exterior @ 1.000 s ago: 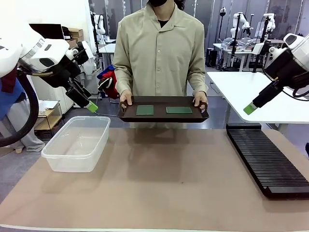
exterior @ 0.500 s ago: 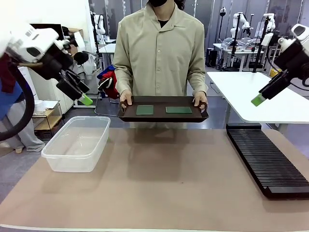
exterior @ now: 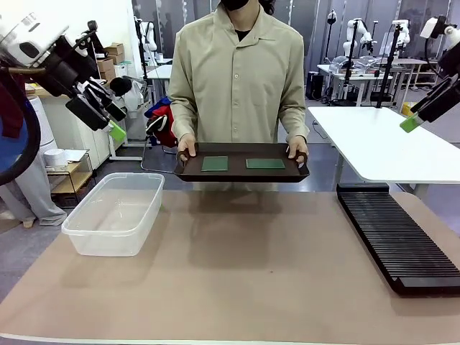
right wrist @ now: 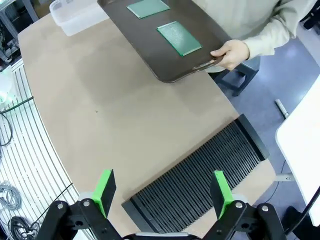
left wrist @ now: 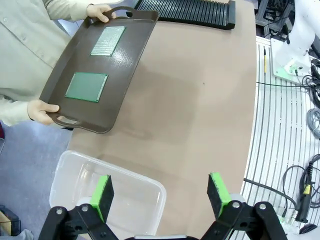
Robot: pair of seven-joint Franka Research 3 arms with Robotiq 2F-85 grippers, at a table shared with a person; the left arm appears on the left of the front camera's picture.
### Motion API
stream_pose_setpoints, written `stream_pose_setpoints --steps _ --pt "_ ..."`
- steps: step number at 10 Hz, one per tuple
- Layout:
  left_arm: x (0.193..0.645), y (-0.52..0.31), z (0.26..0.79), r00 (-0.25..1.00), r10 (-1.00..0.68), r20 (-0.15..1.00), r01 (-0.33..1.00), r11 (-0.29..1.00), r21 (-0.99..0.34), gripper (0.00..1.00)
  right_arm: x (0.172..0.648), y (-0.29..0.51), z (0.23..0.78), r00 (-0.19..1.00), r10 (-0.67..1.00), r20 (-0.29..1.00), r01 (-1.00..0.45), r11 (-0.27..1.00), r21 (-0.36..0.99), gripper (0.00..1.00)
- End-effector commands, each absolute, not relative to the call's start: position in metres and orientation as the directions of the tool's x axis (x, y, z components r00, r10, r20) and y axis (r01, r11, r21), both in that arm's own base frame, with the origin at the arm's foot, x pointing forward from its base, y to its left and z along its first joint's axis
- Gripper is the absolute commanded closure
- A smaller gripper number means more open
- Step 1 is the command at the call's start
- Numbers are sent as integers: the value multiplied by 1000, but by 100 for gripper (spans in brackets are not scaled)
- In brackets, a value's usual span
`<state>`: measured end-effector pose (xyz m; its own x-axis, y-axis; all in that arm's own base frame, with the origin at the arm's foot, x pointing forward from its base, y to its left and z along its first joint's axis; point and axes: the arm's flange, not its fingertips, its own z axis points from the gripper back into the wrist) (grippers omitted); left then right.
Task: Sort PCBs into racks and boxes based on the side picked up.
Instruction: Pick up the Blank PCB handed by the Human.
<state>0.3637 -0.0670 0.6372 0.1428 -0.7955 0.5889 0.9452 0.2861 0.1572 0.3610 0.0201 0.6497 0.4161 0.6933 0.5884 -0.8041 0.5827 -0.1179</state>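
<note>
A person holds a dark brown tray (exterior: pixel 243 172) above the table's far edge, one hand on each handle. Two green PCBs lie flat on it: one on the left (exterior: pixel 215 164) (left wrist: pixel 87 86) (right wrist: pixel 148 7) and one on the right (exterior: pixel 265 163) (left wrist: pixel 108 40) (right wrist: pixel 179 38). The clear box (exterior: pixel 117 212) (left wrist: pixel 112 205) stands on the table's left side. Along the right side lies the black rack (exterior: pixel 399 237) (right wrist: pixel 200 177) (left wrist: pixel 192 10). My left gripper (exterior: pixel 115 131) (left wrist: pixel 162 194) hangs open high above the box. At the upper right my right gripper (exterior: pixel 410 123) (right wrist: pixel 162 190) is open above the rack. Both are empty.
A white table (exterior: pixel 381 147) stands behind the rack at the right. Shelves and cartons sit at the far left behind my left arm. The brown tabletop (exterior: pixel 244 266) between box and rack is bare.
Both arms have risen and swung outward, the left gripper up and to the left, the right gripper up and to the right. The person has kept the tray nearly still.
</note>
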Motion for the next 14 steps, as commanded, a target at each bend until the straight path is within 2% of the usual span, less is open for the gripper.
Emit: stream_pose_setpoints --steps 1,3,4,8,11,14 --pt "366 -66 632 123 -794 595 942 282 181 0 359 21 648 411 703 580 -798 585 -144 0" --pt "366 -66 632 141 -779 611 913 341 224 0 360 19 650 414 677 609 -777 611 -152 0" --pt "364 -68 638 144 -799 584 939 297 175 0 360 19 652 416 691 591 -800 587 -124 0" --pt "365 -69 639 146 -801 580 933 307 189 0 359 16 657 412 671 616 -797 593 -113 0" --pt "361 -65 650 200 -743 639 940 329 87 0 351 16 668 393 628 671 -783 612 -114 0" --pt "358 -64 654 215 -739 639 931 353 96 0 348 13 677 392 615 684 -773 623 -118 0"
